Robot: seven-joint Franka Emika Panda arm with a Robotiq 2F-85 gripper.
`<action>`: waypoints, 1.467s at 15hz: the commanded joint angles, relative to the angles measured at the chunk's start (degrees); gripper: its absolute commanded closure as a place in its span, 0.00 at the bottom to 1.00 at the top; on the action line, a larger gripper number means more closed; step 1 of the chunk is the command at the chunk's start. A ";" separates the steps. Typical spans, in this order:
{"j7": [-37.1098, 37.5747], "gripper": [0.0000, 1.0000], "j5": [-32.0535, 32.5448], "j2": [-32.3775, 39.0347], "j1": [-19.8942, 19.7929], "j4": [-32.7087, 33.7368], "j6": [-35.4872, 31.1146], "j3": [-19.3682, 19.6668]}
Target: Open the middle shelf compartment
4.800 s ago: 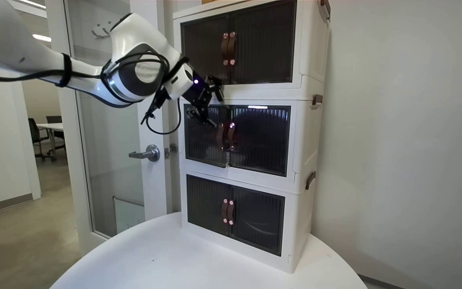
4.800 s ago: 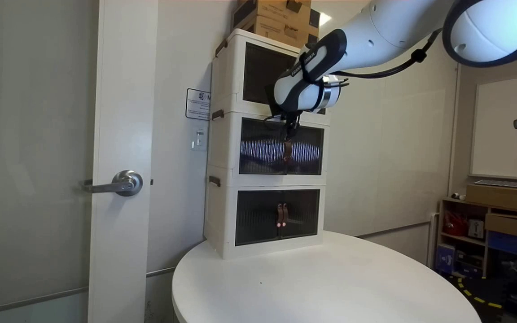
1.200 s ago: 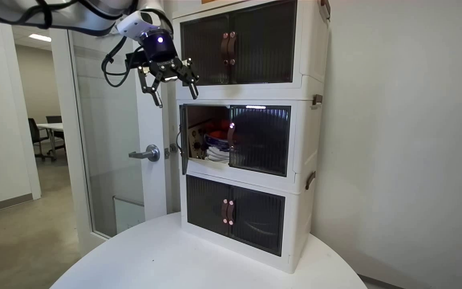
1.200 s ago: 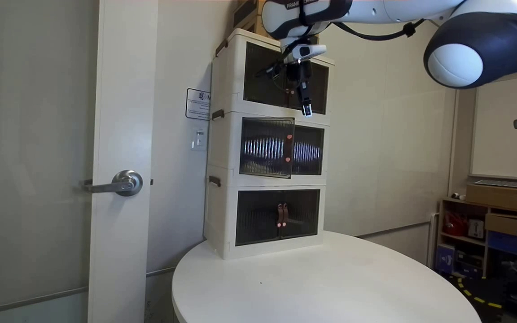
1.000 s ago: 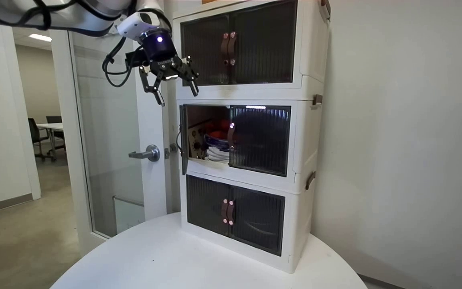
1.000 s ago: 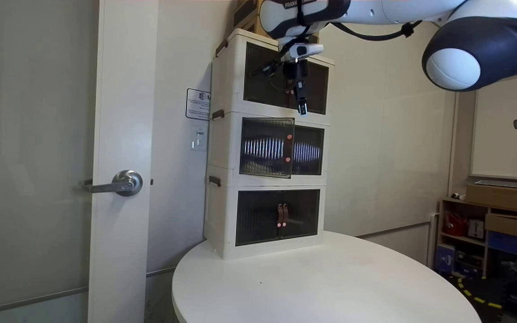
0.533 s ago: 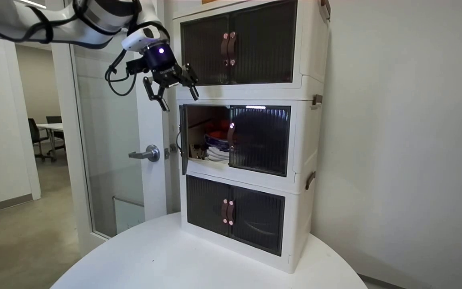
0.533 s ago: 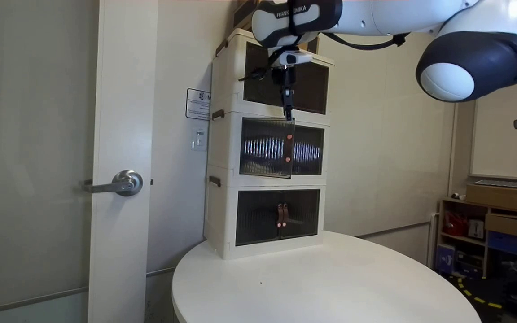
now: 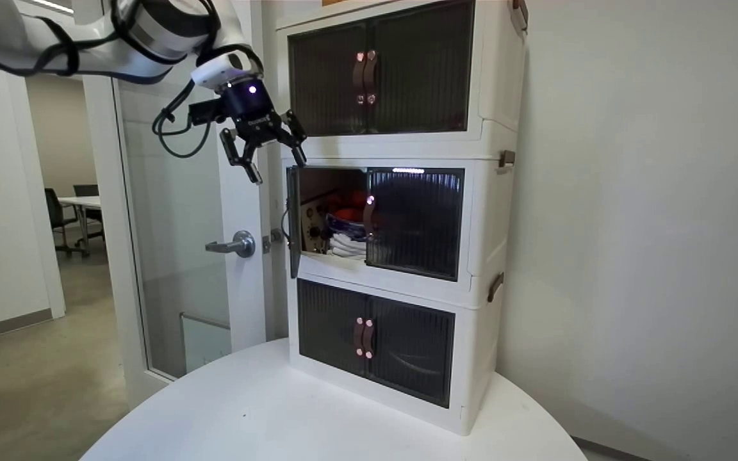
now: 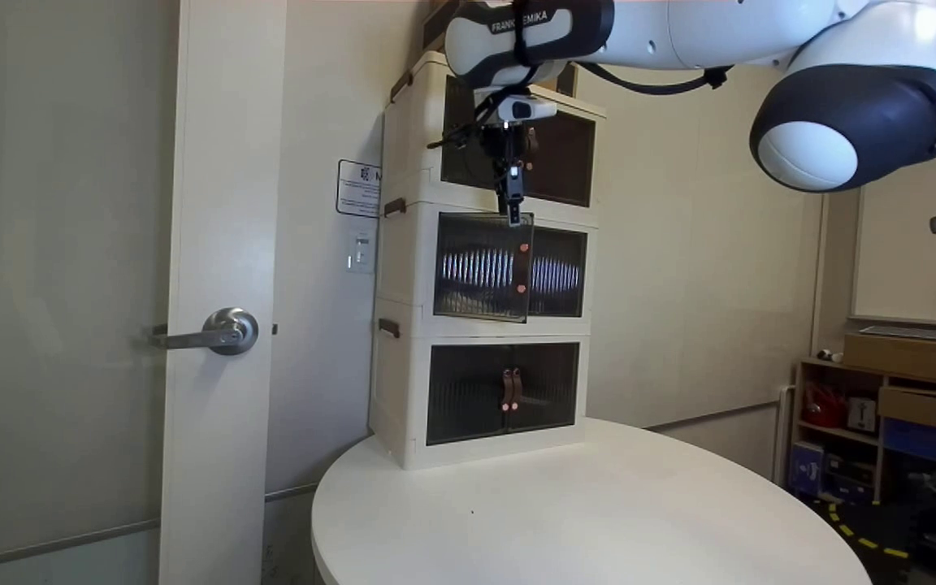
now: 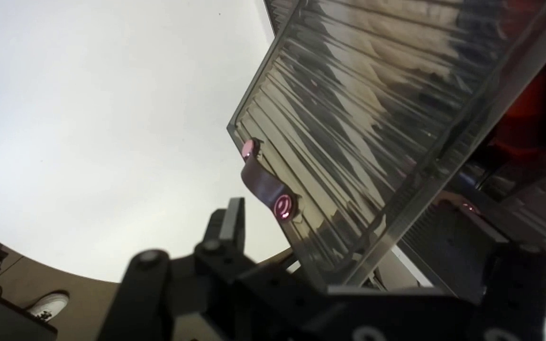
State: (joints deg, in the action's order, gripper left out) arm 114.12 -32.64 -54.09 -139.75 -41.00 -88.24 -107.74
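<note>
The middle shelf compartment (image 9: 481, 224) is the central tier of a white three-tier stack. One dark ribbed door (image 10: 476, 268) is swung outward, seen almost edge-on in an exterior view; its brown handle (image 11: 263, 182) faces the wrist camera. The companion door (image 9: 417, 224) stays closed, with a brown handle (image 9: 369, 218). Through the gap show folded white cloth (image 9: 346, 246) and a blue and red bowl (image 9: 346, 224). My gripper (image 9: 277, 168) is open, pointing down near the swung door's top edge. Nothing is between its fingers (image 11: 232, 220); whether they touch the door I cannot tell.
Closed look-alike tiers sit above (image 9: 420, 70) and below (image 9: 410, 349). The stack rests on a round white table (image 10: 598, 504). A room door with a metal lever (image 9: 233, 244) stands beside it, and a pale wall (image 9: 651, 192) lies on the opposite side.
Since the oldest frames, one middle door has swung outward and my gripper has left its handle area and risen. Over the last second the gripper has come lower, towards that door's top.
</note>
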 commanded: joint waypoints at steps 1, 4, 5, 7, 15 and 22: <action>-3.51 0.00 -1.72 -0.28 -0.11 3.66 0.30 0.51; -4.57 0.00 -2.06 -0.53 0.50 4.82 0.17 0.56; -5.11 0.00 -2.26 -0.58 0.49 4.96 0.18 0.40; -4.87 0.00 -2.44 -0.51 0.47 4.82 0.12 0.58; -2.01 0.00 -3.30 -0.67 -0.89 0.73 0.78 2.66; -5.37 0.00 -0.61 -2.43 0.66 1.18 0.76 1.09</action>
State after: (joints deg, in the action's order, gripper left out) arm 110.45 -34.17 -55.73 -140.11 -40.89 -87.49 -106.64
